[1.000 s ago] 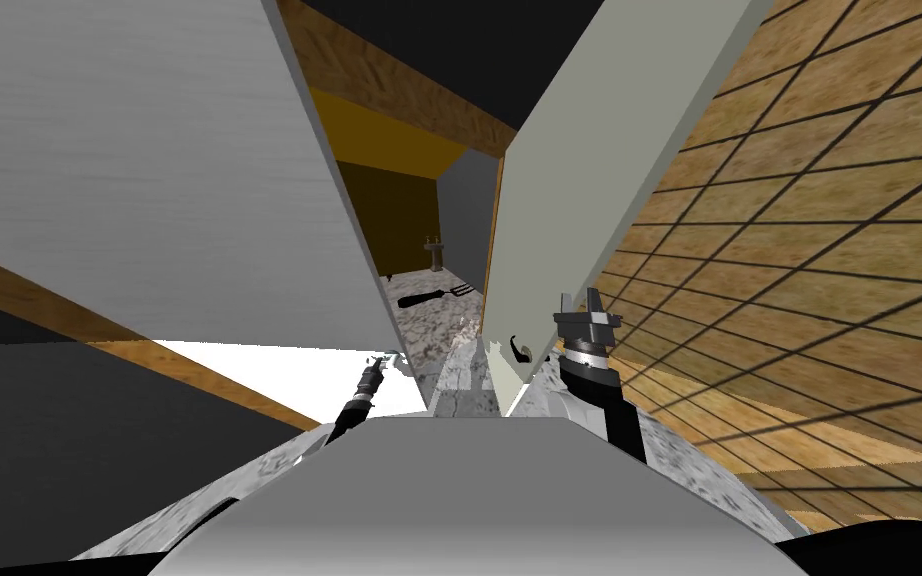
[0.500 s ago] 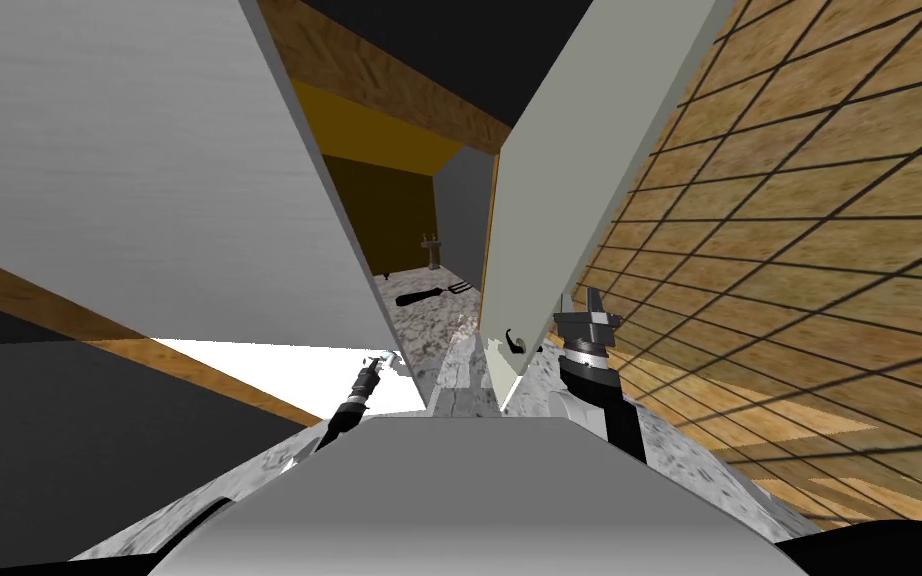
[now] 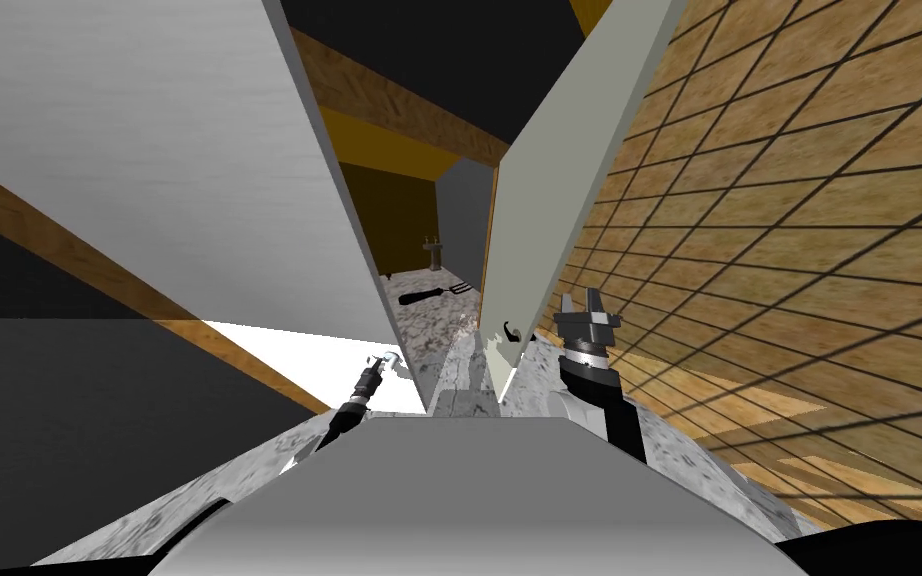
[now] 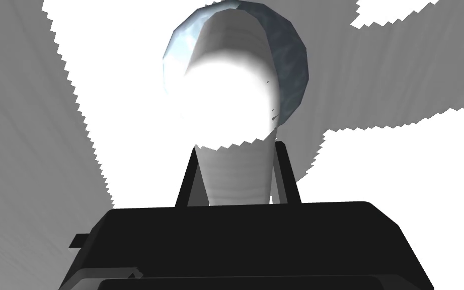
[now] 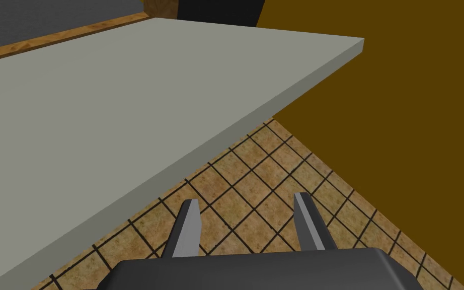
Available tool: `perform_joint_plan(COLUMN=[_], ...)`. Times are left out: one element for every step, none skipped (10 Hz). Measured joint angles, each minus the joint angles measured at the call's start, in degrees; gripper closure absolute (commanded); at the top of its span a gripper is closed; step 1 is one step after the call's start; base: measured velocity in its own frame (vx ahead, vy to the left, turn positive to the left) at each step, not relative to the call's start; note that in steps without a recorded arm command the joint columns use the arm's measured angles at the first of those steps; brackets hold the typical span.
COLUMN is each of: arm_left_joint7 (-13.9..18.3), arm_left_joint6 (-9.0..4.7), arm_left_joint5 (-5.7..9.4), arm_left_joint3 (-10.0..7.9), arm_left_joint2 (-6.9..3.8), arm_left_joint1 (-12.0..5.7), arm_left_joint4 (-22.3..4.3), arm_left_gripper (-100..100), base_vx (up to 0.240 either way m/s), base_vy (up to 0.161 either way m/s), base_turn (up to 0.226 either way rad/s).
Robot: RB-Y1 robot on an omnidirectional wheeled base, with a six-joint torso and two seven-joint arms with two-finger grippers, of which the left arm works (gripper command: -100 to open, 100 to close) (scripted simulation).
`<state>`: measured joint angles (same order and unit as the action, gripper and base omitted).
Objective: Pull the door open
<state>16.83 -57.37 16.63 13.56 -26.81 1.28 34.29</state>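
Door (image 3: 179,150) stands ajar on my left, the left gripper (image 4: 237,151) jaws pinching its knob (image 4: 236,60) (pull seemingly well along, more swing remaining); right gripper (image 5: 246,199) jaws spread, idle.

You see a pale grey-green door (image 5: 125,100); tan wall tiles (image 5: 236,194) with a dark grid; an ochre wall (image 5: 402,100); a mottled blue-grey knob (image 4: 236,70).

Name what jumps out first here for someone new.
A grey-green door stands ajar in the middle of the head view, with a dark lever near its lower edge and the open right gripper beside it. The left gripper is shut on a pale knob beside a big pale panel.
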Motion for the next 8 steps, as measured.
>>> perform_joint_plan(arm_left_joint7=[0.45,0.65,0.85,1.19,1.59,1.93,2.18,2.22], arm_left_joint6=[-0.58,-1.06,-0.55,-0.93,-1.57,-2.37,-2.56,-2.49], arm_left_joint5=[-0.23,-0.52,-0.79,-1.06,-1.39,-1.73,-2.05,-2.16], arm_left_joint3=[0.49,1.1,1.84,2.37,3.11,3.81,4.51,4.71], arm_left_joint2=[-0.06,0.0,-0.33,-0.24,-0.34,-0.15,-0.08,0.04], arm_left_joint1=[-0.74,-1.37,-1.3,-1.85,-2.2,-2.59,-2.69,-2.58], arm_left_joint4=[-0.85,-1.33,-0.09,-0.81,-1.32,-2.14,-2.09,-2.11], arm_left_gripper=[100,100,100,100,100,100,100,100], base_vx=[-0.112,-0.142,-0.109,-0.136,-0.152,-0.158,-0.073,-0.091], base_vy=[0.045,0.086,0.066,0.073,0.111,0.132,0.055,0.01], base_turn=[-0.015,-0.022,-0.021,-0.008,-0.011,-0.022,-0.024,-0.205])
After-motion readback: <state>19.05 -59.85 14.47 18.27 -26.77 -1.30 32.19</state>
